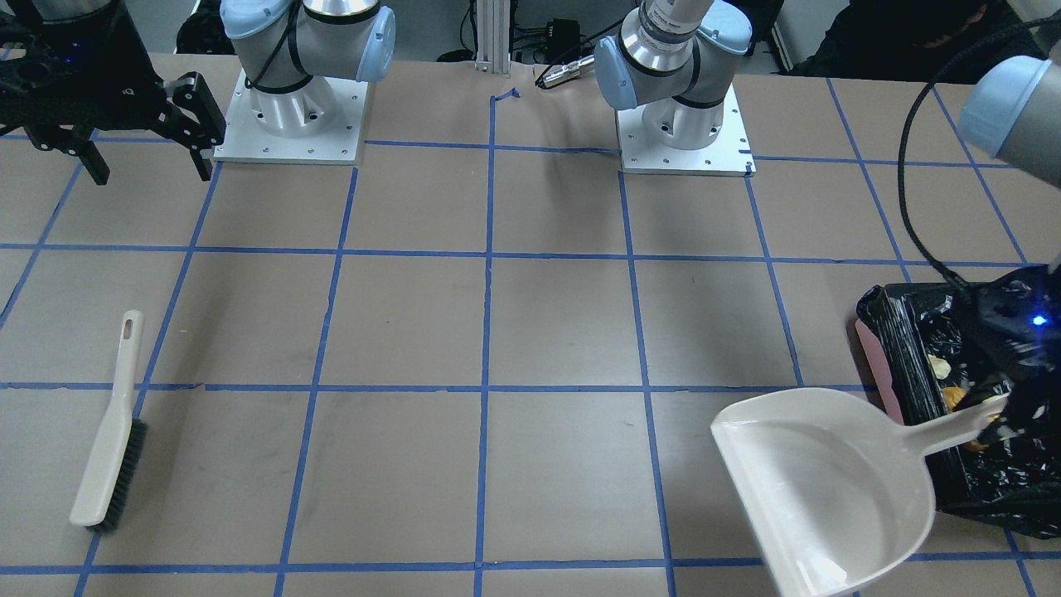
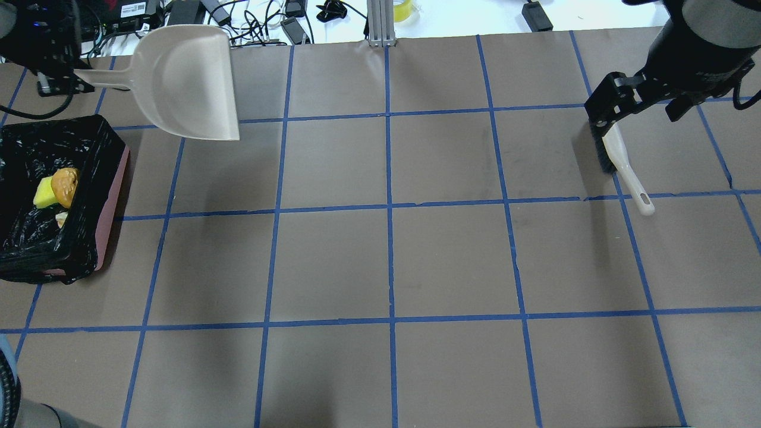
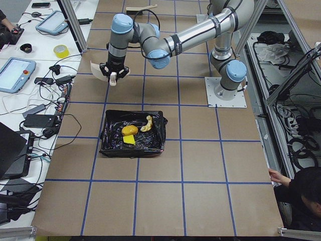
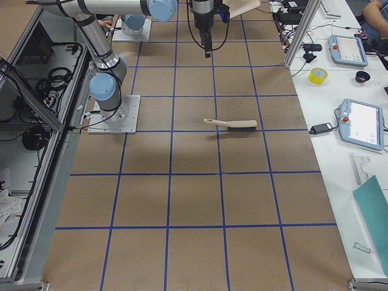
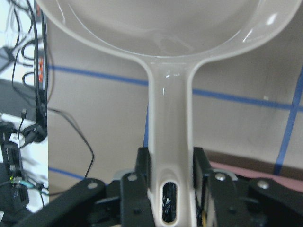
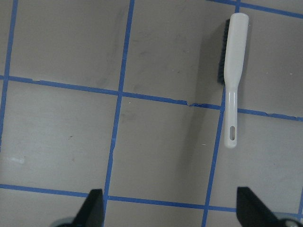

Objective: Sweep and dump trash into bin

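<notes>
The pink bin point(image 2: 112, 196), lined with a black bag, stands at the table's left end. In it lie the yellow-brown lump point(image 2: 65, 185), the yellow-green wedge point(image 2: 43, 194) and the pale ring segment point(image 2: 61, 220); they also show in the exterior left view point(image 3: 129, 130). My left gripper point(image 5: 170, 189) is shut on the handle of the beige dustpan point(image 2: 184, 77), held in the air beyond the bin. The pan looks bare point(image 1: 821, 481). My right gripper point(image 6: 171, 208) is open and empty, high above the table.
A beige hand brush point(image 2: 621, 160) with dark bristles lies on the table under my right gripper; it also shows in the right wrist view point(image 6: 234, 71). Cables and devices lie beyond the table's far edge. Blue tape lines grid the brown table.
</notes>
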`<state>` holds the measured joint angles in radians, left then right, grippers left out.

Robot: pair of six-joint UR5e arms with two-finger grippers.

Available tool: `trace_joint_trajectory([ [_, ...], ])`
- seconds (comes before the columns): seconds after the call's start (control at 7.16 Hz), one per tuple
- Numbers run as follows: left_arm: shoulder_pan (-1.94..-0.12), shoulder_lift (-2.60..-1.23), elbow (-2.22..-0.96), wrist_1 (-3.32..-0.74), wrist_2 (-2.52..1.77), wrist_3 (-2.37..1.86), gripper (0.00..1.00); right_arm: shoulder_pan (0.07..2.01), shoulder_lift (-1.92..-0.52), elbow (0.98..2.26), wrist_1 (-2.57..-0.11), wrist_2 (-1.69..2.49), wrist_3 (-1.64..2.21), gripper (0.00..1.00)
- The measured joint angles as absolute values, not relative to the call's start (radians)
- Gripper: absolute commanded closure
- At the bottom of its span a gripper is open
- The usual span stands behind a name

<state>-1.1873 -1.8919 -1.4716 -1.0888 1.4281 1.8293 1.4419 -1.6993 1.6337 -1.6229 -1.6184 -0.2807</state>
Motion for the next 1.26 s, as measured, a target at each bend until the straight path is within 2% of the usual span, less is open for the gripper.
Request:
trace_joint_trajectory([
  [0.56, -1.262, -2.06, -1.47, -1.135, 1.357, 1.922, 1.0, 1.442, -1.702, 1.637, -1.622, -1.619, -0.281, 0.0],
  [1.12, -1.276, -2.105, -1.474, -1.174, 1.392, 1.987, 0.98, 1.442, -1.704, 1.635, -1.623, -1.63, -0.285, 0.0],
  [1.26, -1.281, -2.107, -1.477, -1.175, 1.391, 1.973, 0.72, 1.442, -1.704, 1.633, -1.623, -1.63, -0.285, 0.0],
])
